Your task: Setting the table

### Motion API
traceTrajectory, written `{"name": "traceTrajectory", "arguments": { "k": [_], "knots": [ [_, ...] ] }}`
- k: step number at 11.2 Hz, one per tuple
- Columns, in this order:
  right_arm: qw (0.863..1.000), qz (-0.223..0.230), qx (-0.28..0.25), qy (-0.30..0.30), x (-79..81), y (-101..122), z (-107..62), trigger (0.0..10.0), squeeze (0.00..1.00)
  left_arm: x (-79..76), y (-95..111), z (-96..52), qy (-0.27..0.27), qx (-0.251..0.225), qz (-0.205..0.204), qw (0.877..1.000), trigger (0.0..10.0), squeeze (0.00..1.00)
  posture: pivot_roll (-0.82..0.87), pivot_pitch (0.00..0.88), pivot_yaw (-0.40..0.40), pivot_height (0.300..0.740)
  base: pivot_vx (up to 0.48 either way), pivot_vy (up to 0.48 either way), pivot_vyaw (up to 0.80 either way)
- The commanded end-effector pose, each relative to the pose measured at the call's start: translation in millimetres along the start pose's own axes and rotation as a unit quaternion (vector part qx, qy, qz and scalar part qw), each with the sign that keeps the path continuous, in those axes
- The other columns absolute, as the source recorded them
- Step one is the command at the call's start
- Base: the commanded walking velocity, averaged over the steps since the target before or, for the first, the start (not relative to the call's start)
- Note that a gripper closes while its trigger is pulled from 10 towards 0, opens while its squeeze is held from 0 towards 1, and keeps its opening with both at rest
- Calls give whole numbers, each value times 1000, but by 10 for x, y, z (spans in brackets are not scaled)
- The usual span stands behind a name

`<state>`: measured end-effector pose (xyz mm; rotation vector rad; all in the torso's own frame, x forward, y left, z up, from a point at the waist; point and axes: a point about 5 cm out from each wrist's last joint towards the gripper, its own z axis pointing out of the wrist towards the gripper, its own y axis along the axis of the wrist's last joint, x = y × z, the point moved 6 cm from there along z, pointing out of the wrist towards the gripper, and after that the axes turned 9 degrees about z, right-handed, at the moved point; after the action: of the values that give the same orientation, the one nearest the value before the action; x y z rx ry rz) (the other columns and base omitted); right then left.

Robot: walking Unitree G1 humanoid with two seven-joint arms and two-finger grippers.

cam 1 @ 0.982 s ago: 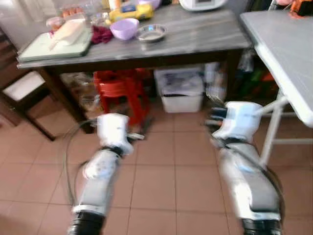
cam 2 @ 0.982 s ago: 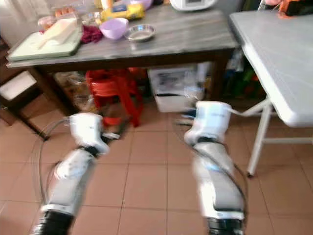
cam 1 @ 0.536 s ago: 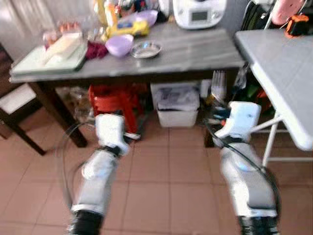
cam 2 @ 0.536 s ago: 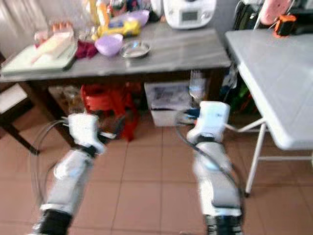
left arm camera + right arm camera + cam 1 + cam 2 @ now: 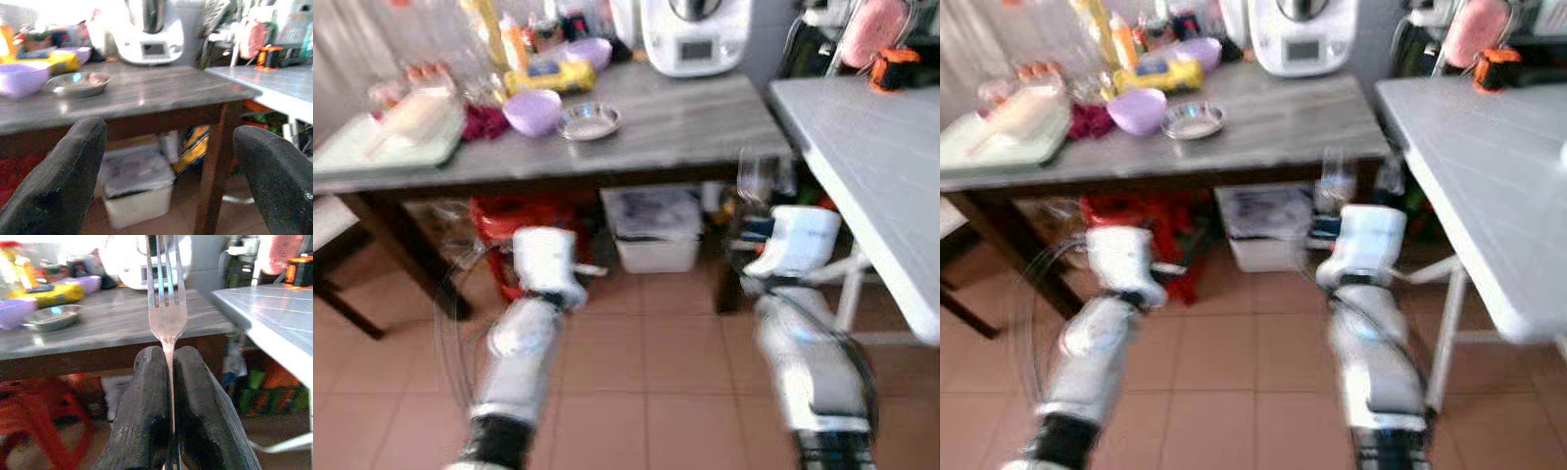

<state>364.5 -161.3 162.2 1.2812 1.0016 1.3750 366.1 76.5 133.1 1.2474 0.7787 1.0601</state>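
Currently the right tool (image 5: 164, 377) pinches a fork (image 5: 165, 298) upright by its thin handle, short of the grey counter (image 5: 685, 108), left tool (image 5: 166, 161) spread and empty; walking jolts could twist the fork loose.

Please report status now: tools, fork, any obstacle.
Right tool shut on fork, tines up. Left tool open, empty. Dark table ahead, white table on the right.
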Motion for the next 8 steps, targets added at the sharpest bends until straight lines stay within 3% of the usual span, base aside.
{"name": "traceTrajectory", "arguments": {
  "k": [1, 4, 8],
  "knots": [
    [1000, 6, -16, 20, 159, 73, 10, 10000, 0, 213, -2, -19, 30, 2, 20, 999, 10000, 0, -109, 16, 77, 740, 360, 0, 0],
    [1000, -1, -14, 9, 61, 41, -56, 10000, 0, 391, -65, -60, 72, 18, 46, 996, 10000, 0, -116, 33, 81, 740, 353, 0, 0],
    [1000, 9, -12, 4, 93, 11, -117, 10000, 0, 453, -134, -120, 75, 33, 69, 994, 10000, 0, -116, 66, 102, 740, 289, 0, 0]
  ]
}}
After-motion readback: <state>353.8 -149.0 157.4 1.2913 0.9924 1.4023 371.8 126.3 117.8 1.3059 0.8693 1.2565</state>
